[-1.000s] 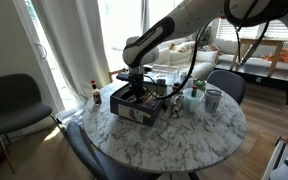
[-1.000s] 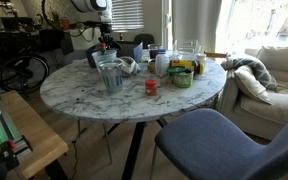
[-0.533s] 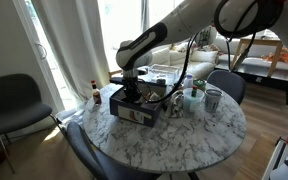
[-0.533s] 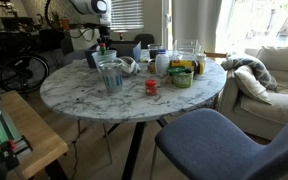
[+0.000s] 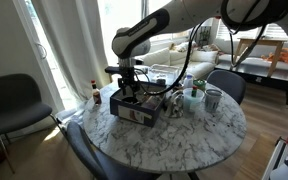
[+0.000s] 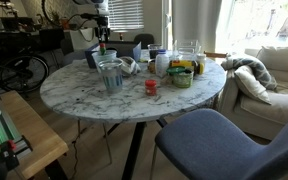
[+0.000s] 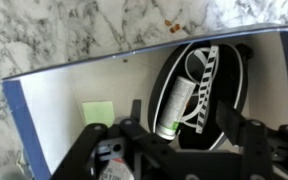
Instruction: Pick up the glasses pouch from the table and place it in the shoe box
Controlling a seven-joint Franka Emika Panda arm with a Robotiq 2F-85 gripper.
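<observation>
**Wrist view: pouch in the box, my jaws spread**

My gripper hangs over the shoe box, jaws wide apart with nothing between them. The glasses pouch, black with white edging, lies on the box floor just ahead of my jaws, nearer one finger. A green note lies ahead of the other finger. In an exterior view the box sits under me on the marble table. I cannot tell whether my fingertips dip below its rim.

The dark shoe box sits open on the marble tabletop. The black oval glasses pouch lies flat inside it.
</observation>
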